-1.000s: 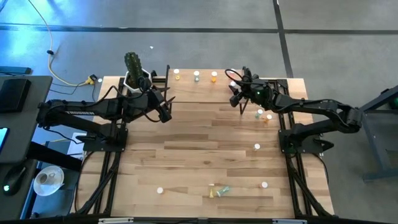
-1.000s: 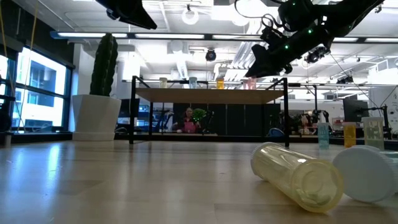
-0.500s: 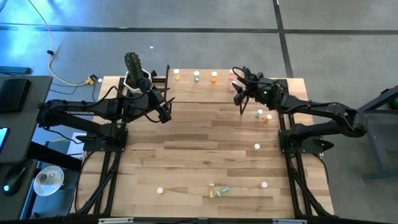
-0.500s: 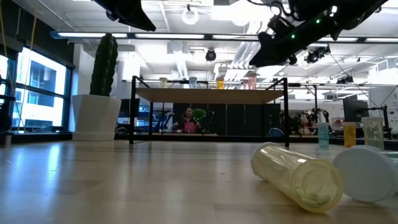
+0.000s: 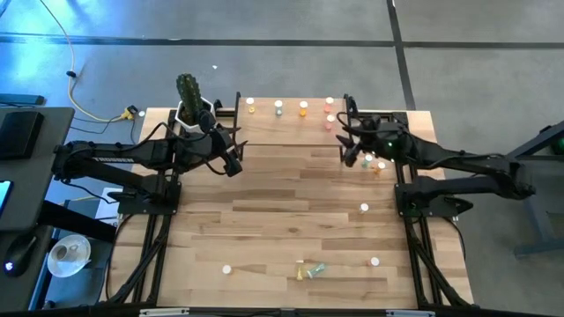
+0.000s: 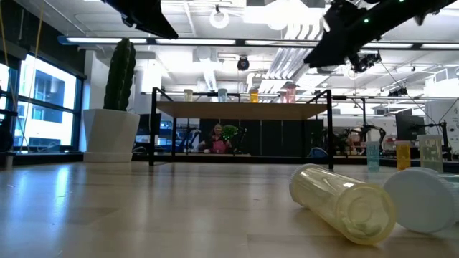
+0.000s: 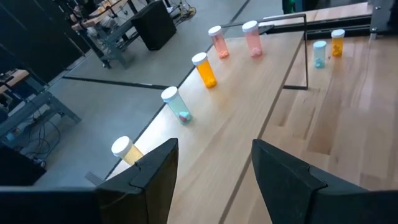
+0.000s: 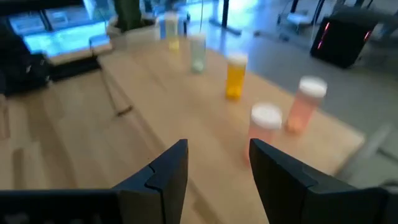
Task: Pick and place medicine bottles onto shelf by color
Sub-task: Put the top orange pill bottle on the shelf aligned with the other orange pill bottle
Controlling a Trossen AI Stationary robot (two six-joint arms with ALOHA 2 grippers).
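The shelf serves as the landmark. Just off its left end stands the cactus pot, and the left gripper hangs near the shelf's left front corner, jaws partly open with nothing between them.

Along the shelf's back edge stand five medicine bottles, left to right: a yellow bottle, a pale green bottle, an orange bottle and two pink bottles, the second a little forward of the first at the shelf's right end. Each looks like light, rigid plastic with a smooth body, so I judge it slippery and easily tipped. The best hold is across the body just under the white cap, closed gently.

The right gripper hovers just past the shelf's right end, jaws open and empty. Beside it on the surface, right of the shelf, stand two more bottles, close together and tight to the arm. Taking one means coming straight down so the neighbour is not knocked.

Well in front of the shelf, bottles are scattered apart: one upright toward the right, others near the surface's front edge, including a lying yellow one. That one may roll and is better gripped across its length.

The shelf's front strip is bare, leaving room to set bottles down. The back row sits close to the shelf's edge, so a nudge could drop one off.
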